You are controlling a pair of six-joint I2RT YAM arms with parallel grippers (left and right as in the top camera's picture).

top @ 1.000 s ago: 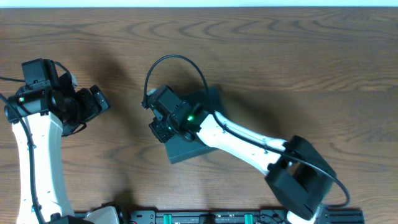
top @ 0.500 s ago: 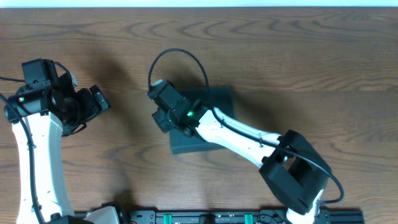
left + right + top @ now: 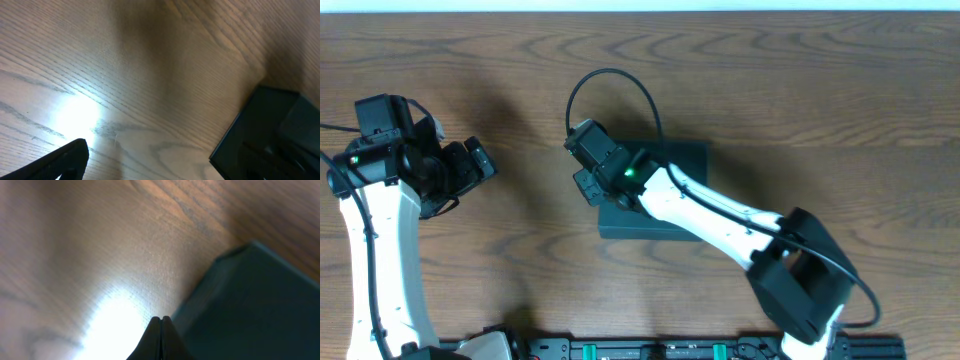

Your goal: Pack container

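Note:
The container (image 3: 688, 164) is a dark teal box lying shut on the wooden table, its sides square to the table's edges. My right arm crosses over it, and my right gripper (image 3: 590, 186) sits at its left edge. In the right wrist view the right gripper (image 3: 161, 318) is shut and empty, its tips against the edge of the container (image 3: 250, 305). My left gripper (image 3: 478, 164) hovers open far to the left, holding nothing. The left wrist view shows one of its fingers (image 3: 65, 159) and a corner of the container (image 3: 260, 135) at the right.
The wood-grain table (image 3: 800, 80) stretches all around. Both arm bases stand along the front edge, the right one (image 3: 800, 300) and the left arm's white link (image 3: 380, 260). A black cable (image 3: 610, 85) loops above the right wrist.
The container has turned from a tilted pose to square with the table and slid right and back. My right gripper moved with it, staying shut. The left arm has not moved.

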